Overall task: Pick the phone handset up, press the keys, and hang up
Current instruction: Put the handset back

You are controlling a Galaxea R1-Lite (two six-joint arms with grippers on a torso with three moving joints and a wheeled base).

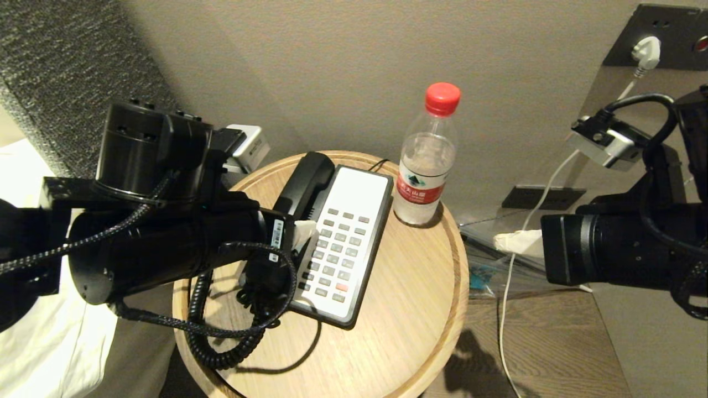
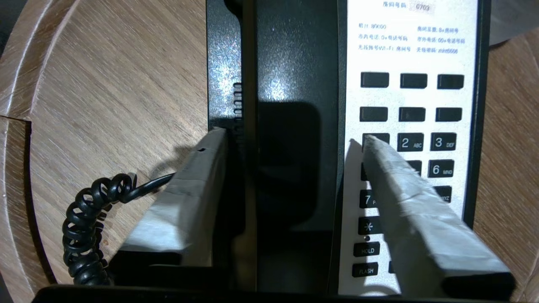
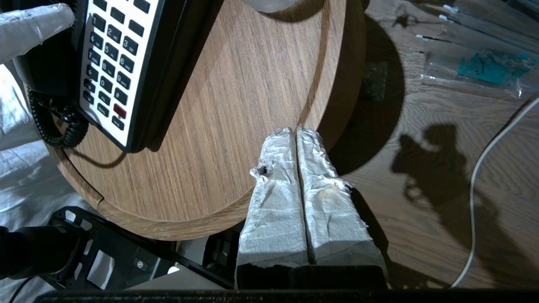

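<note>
The black phone handset (image 1: pixel 307 179) (image 2: pixel 294 84) lies in its cradle along the left side of the phone base. My left gripper (image 2: pixel 293 134) (image 1: pixel 293 235) is open and straddles the handset's middle. One taped finger (image 2: pixel 198 185) stands by its outer edge, the other (image 2: pixel 404 189) hangs over the grey keys (image 2: pixel 421 143) (image 1: pixel 337 249), a gap away from the handset. The red key (image 1: pixel 342 287) (image 3: pixel 119 111) sits low on the white faceplate. My right gripper (image 3: pixel 296 130) is shut and empty, off the table's near right rim.
The phone sits on a round wooden table (image 1: pixel 409 309). A red-capped water bottle (image 1: pixel 426 160) stands just to the right of the phone's back right corner. The coiled cord (image 1: pixel 221 342) loops off the table's front left. A white cable (image 1: pixel 506 309) hangs down at the right, and white bedding (image 1: pixel 33 342) lies left.
</note>
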